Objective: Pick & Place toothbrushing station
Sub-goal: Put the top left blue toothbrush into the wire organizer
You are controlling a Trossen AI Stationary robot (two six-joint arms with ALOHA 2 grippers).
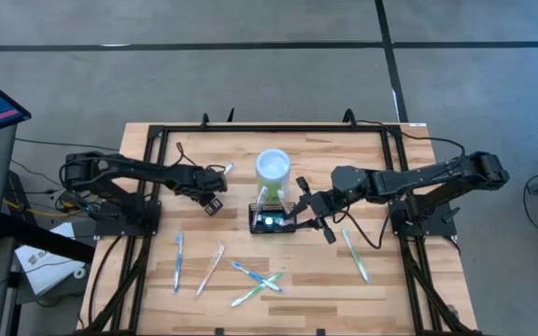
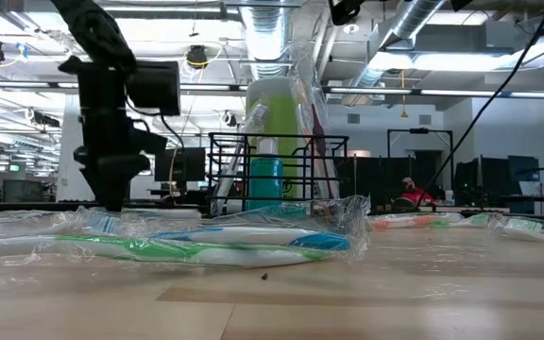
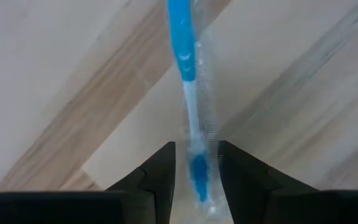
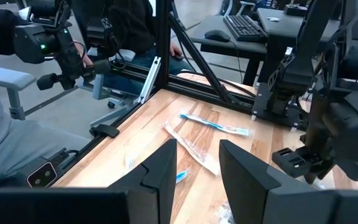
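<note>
The black wire caddy (image 1: 271, 220) stands near the middle of the wooden tabletop (image 1: 148, 280), just in front of a green cup (image 1: 273, 169) that is white inside. In the low view the caddy (image 2: 277, 175) has a blue thing standing in it.

The left gripper (image 1: 215, 193) hangs over the tabletop to the left of the cup. Its fingers (image 3: 157, 177) stand part open around a blue and white toothbrush (image 3: 188, 93) in a clear wrapper.

The right gripper (image 1: 311, 213) is just beside the right side of the caddy. Its fingers (image 4: 160, 177) stand a little apart with nothing between them.

More wrapped toothbrushes (image 1: 255, 280) lie flat along the front of the tabletop. One more (image 1: 356, 256) lies far over on the right.
</note>
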